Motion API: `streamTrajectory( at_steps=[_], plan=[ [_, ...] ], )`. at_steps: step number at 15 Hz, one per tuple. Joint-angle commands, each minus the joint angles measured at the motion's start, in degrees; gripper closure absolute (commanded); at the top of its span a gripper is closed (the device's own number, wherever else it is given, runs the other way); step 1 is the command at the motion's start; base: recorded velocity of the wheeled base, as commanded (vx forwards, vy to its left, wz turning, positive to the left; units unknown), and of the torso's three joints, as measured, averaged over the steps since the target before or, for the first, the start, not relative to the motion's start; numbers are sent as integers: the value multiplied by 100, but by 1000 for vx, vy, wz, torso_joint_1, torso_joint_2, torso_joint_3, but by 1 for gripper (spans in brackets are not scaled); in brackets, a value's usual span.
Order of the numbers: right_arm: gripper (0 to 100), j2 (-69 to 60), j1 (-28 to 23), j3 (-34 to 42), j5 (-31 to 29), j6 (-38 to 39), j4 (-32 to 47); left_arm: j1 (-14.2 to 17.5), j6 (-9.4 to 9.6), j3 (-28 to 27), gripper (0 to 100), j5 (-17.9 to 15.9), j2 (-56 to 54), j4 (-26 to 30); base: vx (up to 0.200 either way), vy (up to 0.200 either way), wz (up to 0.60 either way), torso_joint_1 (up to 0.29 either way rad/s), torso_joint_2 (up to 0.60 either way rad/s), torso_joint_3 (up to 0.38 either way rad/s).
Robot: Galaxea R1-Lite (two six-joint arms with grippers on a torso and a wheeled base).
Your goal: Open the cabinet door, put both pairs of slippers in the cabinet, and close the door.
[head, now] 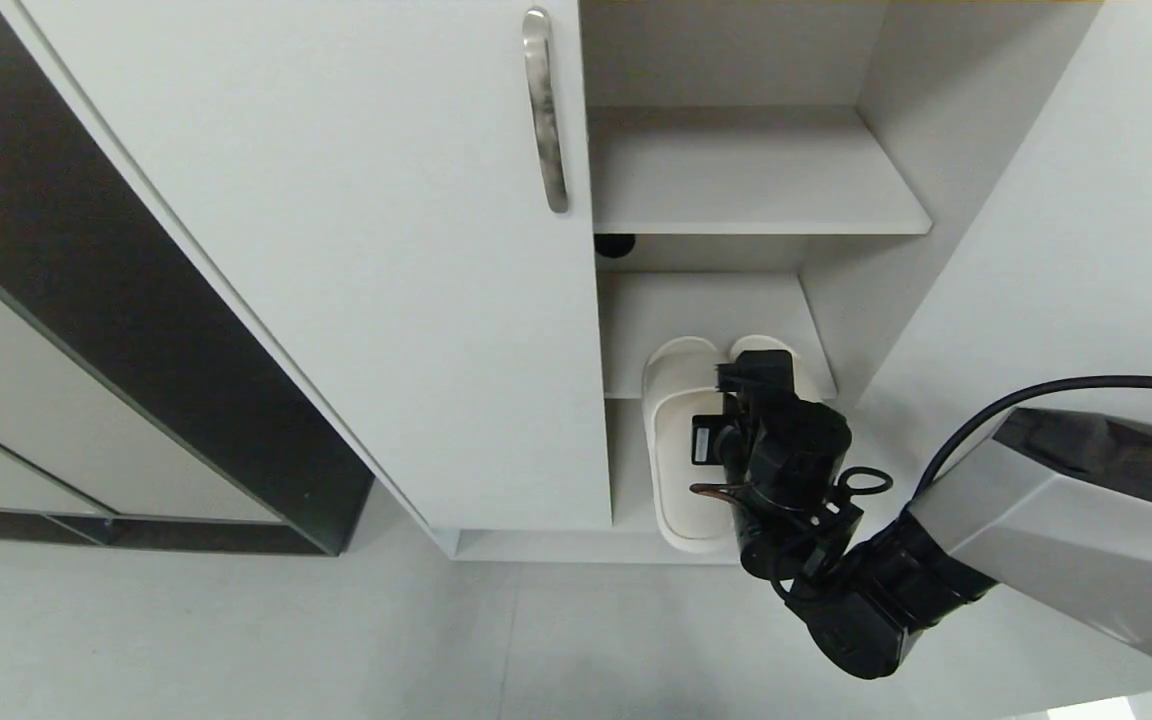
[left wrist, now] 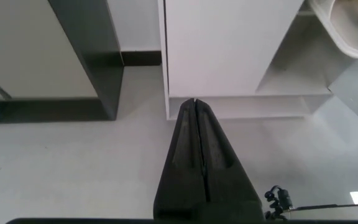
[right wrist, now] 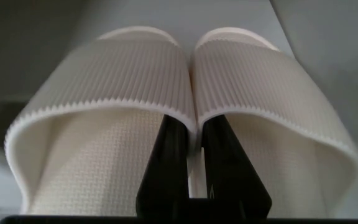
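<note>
right tool is clenching the cream slippers by their straps, heels overhanging the shelf, so releasing could spill them.

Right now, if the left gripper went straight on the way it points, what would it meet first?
Most likely the lower edge of the closed cabinet door: the shut left gripper aims there, with bare floor between them. Depth is unclear, so it might touch the floor first.
</note>
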Motion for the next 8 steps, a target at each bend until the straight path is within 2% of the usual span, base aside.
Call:
streamTrajectory(
  at_steps=[1, 5, 8],
  plan=[
    [100, -5, 24, -4, 0, -1, 3, 1, -2, 0, 100, 0, 8, 9, 200, 0, 0, -2, 2, 7],
    [100, 101, 6, -127, 9, 7, 91, 1, -2, 0, 100, 0, 8, 0, 0, 0, 0, 0, 0, 0],
    [100, 162, -55, -734, 44, 25, 759, 1, -11, 0, 100, 0, 8, 0, 0, 0, 0, 0, 0, 0]
  ],
)
